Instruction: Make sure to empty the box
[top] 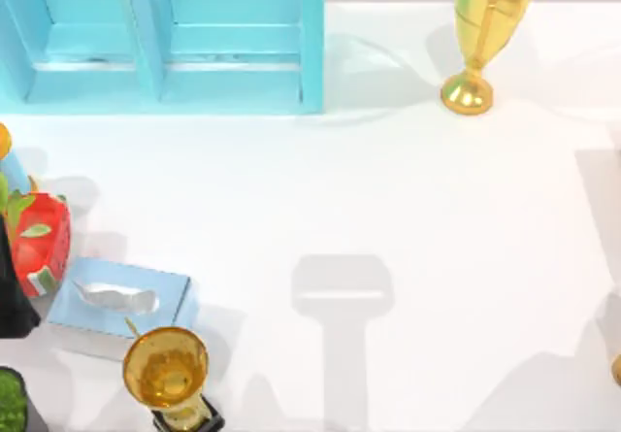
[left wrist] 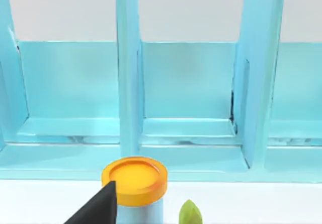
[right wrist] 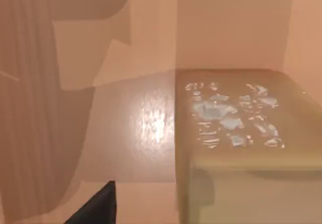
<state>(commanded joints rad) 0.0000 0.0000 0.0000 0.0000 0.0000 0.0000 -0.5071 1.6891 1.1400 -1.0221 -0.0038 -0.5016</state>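
A light blue box with upright dividers stands at the table's back left, and its visible compartments hold nothing. A dark part of my left gripper sits at the table's left edge, next to a red dragon fruit and a blue bottle with an orange lid. The left wrist view looks over that lid toward the box, with a dark tip of the gripper low in the picture. A dark tip of my right gripper shows against a tan surface.
A pale blue tissue box lies at the front left, with a gold cup on a black base just in front of it. A taller gold cup stands at the back right. Something green sits at the front left corner.
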